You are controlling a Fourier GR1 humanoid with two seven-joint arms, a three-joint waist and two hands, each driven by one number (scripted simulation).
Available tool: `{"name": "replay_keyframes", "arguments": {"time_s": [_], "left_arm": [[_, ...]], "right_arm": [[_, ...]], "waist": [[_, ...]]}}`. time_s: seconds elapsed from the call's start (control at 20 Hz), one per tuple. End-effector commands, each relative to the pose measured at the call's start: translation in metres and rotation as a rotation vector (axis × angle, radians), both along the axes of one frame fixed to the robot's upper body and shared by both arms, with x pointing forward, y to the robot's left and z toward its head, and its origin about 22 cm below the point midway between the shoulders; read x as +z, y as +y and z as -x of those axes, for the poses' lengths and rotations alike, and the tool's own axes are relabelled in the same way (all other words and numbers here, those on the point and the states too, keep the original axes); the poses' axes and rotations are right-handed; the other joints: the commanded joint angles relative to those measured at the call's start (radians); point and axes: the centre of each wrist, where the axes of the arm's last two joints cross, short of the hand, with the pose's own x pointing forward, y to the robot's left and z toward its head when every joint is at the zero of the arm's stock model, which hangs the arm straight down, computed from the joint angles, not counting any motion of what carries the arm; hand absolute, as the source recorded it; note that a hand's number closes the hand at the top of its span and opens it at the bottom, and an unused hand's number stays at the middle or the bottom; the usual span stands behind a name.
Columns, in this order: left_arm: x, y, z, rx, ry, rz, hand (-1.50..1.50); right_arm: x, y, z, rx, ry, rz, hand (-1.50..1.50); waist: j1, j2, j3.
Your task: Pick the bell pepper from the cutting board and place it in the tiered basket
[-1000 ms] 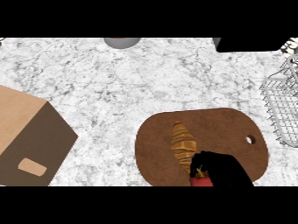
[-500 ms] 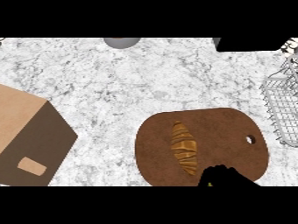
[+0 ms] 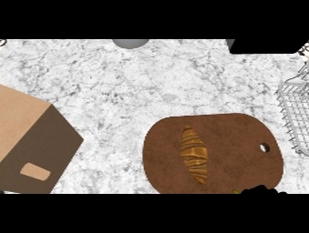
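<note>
Lower than before, right hand (image 3: 261,190) barely shows; fingers unreadable.

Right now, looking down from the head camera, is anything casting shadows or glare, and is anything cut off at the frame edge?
In the head view the lighting is flat: no glare on the white marble counter, and the golden croissant on the round brown wooden cutting board casts no clear shadow. The wire tiered basket is cropped at the right edge, and the black right hand barely shows at the bottom.

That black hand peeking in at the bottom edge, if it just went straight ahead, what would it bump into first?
Probably nothing on the cutting board: the right hand passes right of the croissant. Height is unclear.
</note>
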Motion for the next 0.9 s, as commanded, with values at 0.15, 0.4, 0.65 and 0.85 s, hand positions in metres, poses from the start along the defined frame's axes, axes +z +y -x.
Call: {"name": "replay_keyframes", "arguments": {"time_s": [0.15, 0.4, 0.65, 0.85], "left_arm": [[0.001, 0.004, -0.011, 0.002, 0.044, 0.015, 0.00], [-0.011, 0.004, -0.007, 0.001, 0.048, -0.002, 0.00], [-0.015, -0.016, 0.002, -0.016, 0.045, 0.023, 0.00], [-0.011, -0.009, 0.003, -0.012, 0.051, 0.004, 0.00]], "right_arm": [[0.035, -0.030, 0.000, -0.053, -0.117, -0.169, 1.50], [0.045, -0.044, -0.046, -0.072, -0.147, -0.157, 1.50], [0.052, -0.078, -0.103, -0.088, -0.174, -0.119, 1.50], [0.061, -0.088, -0.125, -0.007, -0.223, -0.356, 1.50]], "waist": [[0.009, 0.012, -0.004], [0.014, 0.014, -0.004], [0.016, 0.013, -0.002], [0.020, 0.013, -0.001]]}}
